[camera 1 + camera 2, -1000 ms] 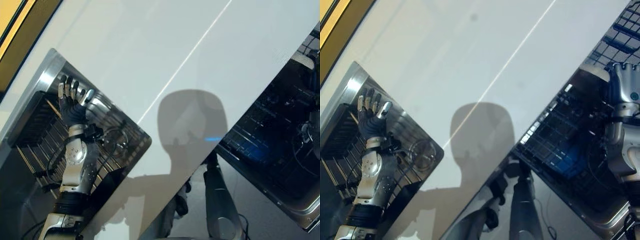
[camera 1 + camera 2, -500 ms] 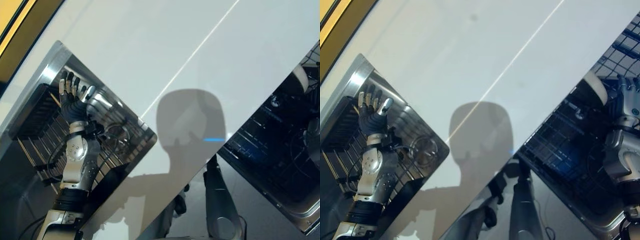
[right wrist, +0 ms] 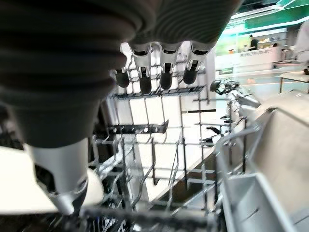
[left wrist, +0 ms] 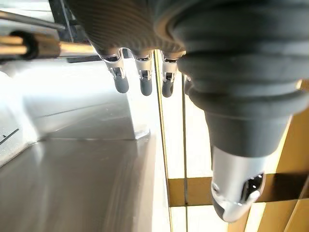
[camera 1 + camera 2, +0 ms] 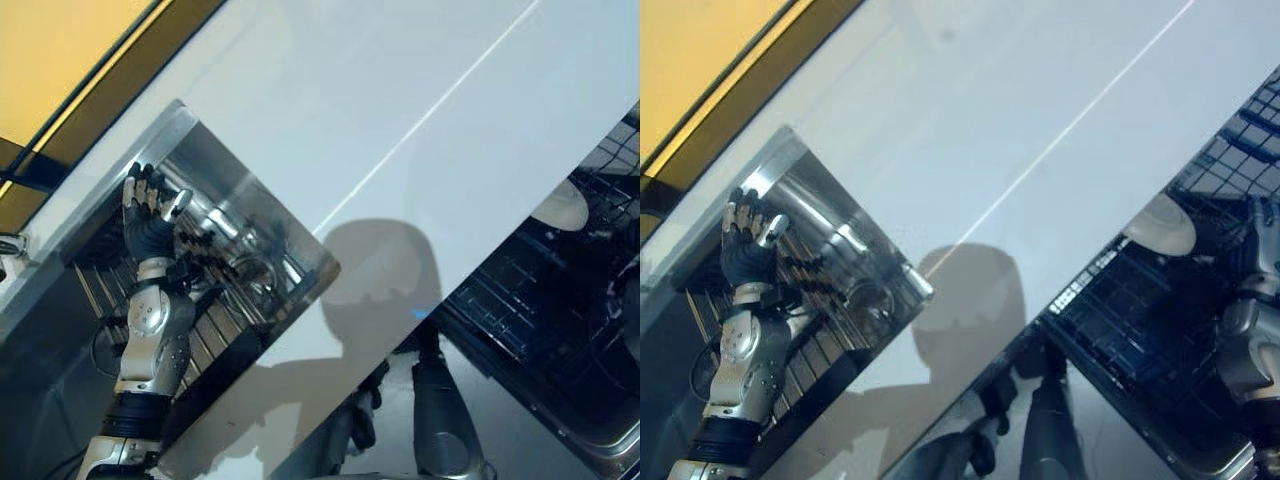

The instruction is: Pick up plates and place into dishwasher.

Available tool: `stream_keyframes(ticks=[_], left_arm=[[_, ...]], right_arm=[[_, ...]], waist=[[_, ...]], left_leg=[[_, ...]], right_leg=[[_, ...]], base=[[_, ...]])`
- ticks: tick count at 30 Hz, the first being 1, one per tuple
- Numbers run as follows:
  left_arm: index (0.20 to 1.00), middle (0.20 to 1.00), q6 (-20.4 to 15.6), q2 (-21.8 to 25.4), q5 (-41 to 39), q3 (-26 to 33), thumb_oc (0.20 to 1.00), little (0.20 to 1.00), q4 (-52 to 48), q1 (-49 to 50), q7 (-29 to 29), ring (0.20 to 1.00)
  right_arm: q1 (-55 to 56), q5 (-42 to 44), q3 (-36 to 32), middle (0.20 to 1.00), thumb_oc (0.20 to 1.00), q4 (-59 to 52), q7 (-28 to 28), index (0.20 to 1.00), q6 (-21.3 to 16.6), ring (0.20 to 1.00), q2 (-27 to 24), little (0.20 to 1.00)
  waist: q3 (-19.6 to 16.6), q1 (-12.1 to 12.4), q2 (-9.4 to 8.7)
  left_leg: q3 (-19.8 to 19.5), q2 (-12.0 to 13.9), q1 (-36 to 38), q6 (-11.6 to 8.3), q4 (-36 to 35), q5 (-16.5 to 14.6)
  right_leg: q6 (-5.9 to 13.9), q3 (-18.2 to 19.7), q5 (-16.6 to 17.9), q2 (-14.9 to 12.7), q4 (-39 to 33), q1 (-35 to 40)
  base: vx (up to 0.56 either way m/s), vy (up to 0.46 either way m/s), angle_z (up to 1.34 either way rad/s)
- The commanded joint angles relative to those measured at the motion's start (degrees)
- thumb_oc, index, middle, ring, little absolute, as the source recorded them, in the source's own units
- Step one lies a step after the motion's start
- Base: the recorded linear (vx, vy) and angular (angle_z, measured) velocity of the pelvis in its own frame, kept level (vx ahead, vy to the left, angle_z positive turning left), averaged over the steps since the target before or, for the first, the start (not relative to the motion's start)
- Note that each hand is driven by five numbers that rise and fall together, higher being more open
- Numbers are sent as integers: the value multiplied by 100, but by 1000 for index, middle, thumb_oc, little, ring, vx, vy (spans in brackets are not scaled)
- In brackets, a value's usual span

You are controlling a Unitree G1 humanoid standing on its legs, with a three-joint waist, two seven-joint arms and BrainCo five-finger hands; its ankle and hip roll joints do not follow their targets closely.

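White round plate (image 5: 562, 205) stands in wire dishwasher rack (image 5: 1140, 300); left hand (image 5: 148, 215) and right hand (image 5: 1262, 262) both spread, empty

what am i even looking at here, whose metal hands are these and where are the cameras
This is a humanoid robot loading a dishwasher. Two pictures come from cameras on its head, looking down over a white counter. Its left hand is raised, fingers straight, over a steel sink that has a wire rack in it. Its right hand is at the open dishwasher, where a white plate already sits in the dark rack. The other two pictures come from cameras on each wrist, looking along the fingers. Both hands look open and hold nothing.
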Motion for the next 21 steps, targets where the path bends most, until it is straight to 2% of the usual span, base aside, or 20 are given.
stream_keyframes(ticks=[1,2,5,6,7,17,21], left_arm=[[1000,1000,-139,160,22,437,1000,1000,-146,337,-184,1000],[1000,1000,-103,146,12,493,1000,1000,-115,393,-251,1000],[1000,1000,-51,98,1,575,1000,1000,-40,534,-389,1000],[1000,1000,-44,83,-1,600,1000,1000,-12,585,-439,1000],[1000,1000,-30,60,-5,640,1000,1000,0,646,-478,1000],[1000,1000,107,-170,-19,949,1000,1000,116,1254,-984,1000],[1000,1000,119,-275,24,1058,1000,1000,174,1482,-1126,1000]], right_arm=[[374,34,-330,1000,1000,-305,-56,1000,-192,1000,101,1000],[475,47,-401,1000,1000,-288,-43,1000,-225,1000,145,1000],[748,85,-607,1000,1000,-289,5,1000,-295,1000,253,1000],[841,85,-664,1000,1000,-288,7,1000,-320,1000,303,1000],[944,91,-728,1000,1000,-306,15,1000,-349,1000,356,1000],[1864,420,-1349,1000,1000,-607,72,1000,-595,1000,827,1000],[2123,1579,-1625,1000,1000,-968,-82,1000,-761,1000,1105,1000]], waist=[[-625,-44,-441],[-667,-56,-475],[-812,-71,-526],[-890,-57,-528],[-925,-73,-556],[-1439,-112,-637],[-1535,-168,-633]], left_leg=[[69,-124,-298,-85,962,-730],[146,-108,-274,-53,951,-639],[125,-124,-80,-32,902,-669],[40,-148,34,-45,861,-771],[113,-132,53,-19,834,-680],[48,-171,714,50,614,-821],[-1,-207,940,86,523,-868]], right_leg=[[293,109,-255,-38,-546,441],[272,90,-130,-36,-565,471],[299,88,-135,-47,-608,676],[339,102,-248,-60,-637,792],[319,79,-133,-54,-663,816],[391,45,-148,-52,-864,1407],[430,81,-157,-60,-842,1502]], base=[[1,-11,7],[1,-12,4],[93,18,4],[104,17,8],[108,12,9],[106,17,6],[99,36,-1]])
